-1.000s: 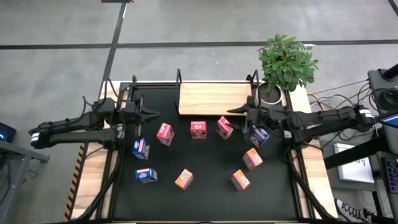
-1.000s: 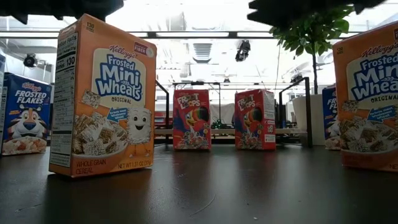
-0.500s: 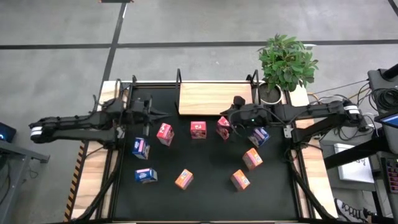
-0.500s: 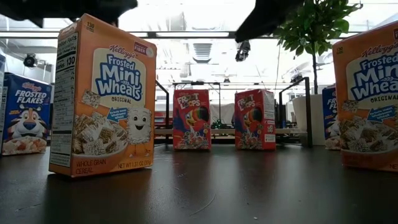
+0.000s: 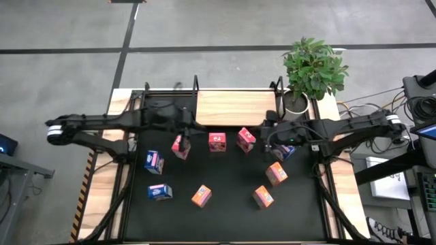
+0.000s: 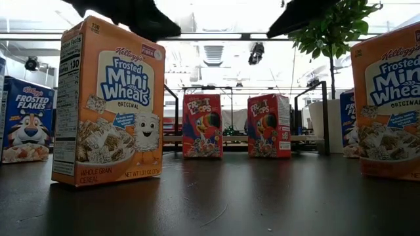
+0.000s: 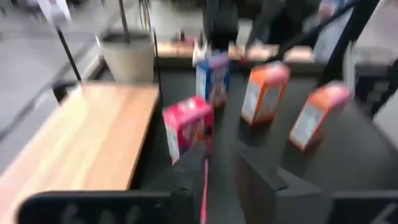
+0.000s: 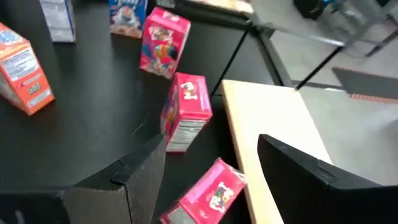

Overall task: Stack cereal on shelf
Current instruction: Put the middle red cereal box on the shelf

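Note:
Nine small cereal boxes stand on the black table. In the high view, three red ones (image 5: 180,145), (image 5: 217,141), (image 5: 246,139) form a row just in front of the light-wood shelf board (image 5: 235,107). The blue ones (image 5: 284,150), (image 5: 154,162), (image 5: 160,192) and the orange ones (image 5: 201,196), (image 5: 263,197), (image 5: 276,173) are scattered nearer. My left gripper (image 5: 191,128) hovers open above the table beside the left red box (image 7: 186,127). My right gripper (image 5: 266,134) hovers open between the right red box (image 8: 208,196) and the blue box. Neither touches a box.
A potted plant (image 5: 313,68) stands at the board's right end. Black frame posts (image 5: 196,85) rise at the board's corners. In the low view a large-looking orange box (image 6: 108,101) fills the left foreground and another (image 6: 388,105) the right edge. Open tabletop lies between the near boxes.
My left gripper has travelled toward the table's right, from near the left frame to beside the left red box. My right gripper swung left toward the right red box, then drew back a little to the right. No box has moved.

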Robot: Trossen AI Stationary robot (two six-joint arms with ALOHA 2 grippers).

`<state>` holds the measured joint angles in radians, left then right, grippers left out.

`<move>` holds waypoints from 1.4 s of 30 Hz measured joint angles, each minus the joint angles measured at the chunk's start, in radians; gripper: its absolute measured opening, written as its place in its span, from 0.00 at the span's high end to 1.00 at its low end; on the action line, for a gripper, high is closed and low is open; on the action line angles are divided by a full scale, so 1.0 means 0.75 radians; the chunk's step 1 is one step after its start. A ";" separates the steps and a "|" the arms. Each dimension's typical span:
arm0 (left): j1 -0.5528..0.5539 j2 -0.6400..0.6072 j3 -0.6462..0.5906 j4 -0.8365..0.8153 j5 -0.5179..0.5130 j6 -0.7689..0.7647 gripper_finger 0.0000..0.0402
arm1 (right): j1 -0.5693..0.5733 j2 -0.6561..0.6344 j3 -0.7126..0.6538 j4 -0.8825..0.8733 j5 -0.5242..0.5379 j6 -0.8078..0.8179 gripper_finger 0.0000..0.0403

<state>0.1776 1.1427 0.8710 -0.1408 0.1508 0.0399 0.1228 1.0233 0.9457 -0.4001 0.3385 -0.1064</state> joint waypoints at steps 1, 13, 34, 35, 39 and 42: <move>-0.001 0.039 0.030 -0.040 0.000 0.006 0.77 | 0.005 -0.027 -0.021 0.003 0.007 -0.001 0.39; -0.007 0.399 0.207 -0.136 -0.001 0.073 0.44 | 0.014 -0.294 -0.269 0.202 0.004 -0.064 0.39; -0.005 0.603 0.262 -0.156 -0.152 0.134 0.30 | 0.014 -0.382 -0.351 0.232 0.004 -0.067 0.39; -0.004 0.606 0.262 -0.157 -0.152 0.142 0.29 | 0.014 -0.379 -0.351 0.233 0.004 -0.067 0.39; -0.006 0.630 0.261 -0.179 -0.144 0.165 0.30 | 0.014 -0.375 -0.351 0.232 0.004 -0.068 0.39; -0.006 0.637 0.261 -0.185 -0.144 0.179 0.33 | 0.014 -0.375 -0.351 0.232 0.004 -0.068 0.39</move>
<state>0.1728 1.6203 1.0668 -0.2796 0.0429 0.1740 0.1329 0.7422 0.6823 -0.2262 0.3416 -0.1577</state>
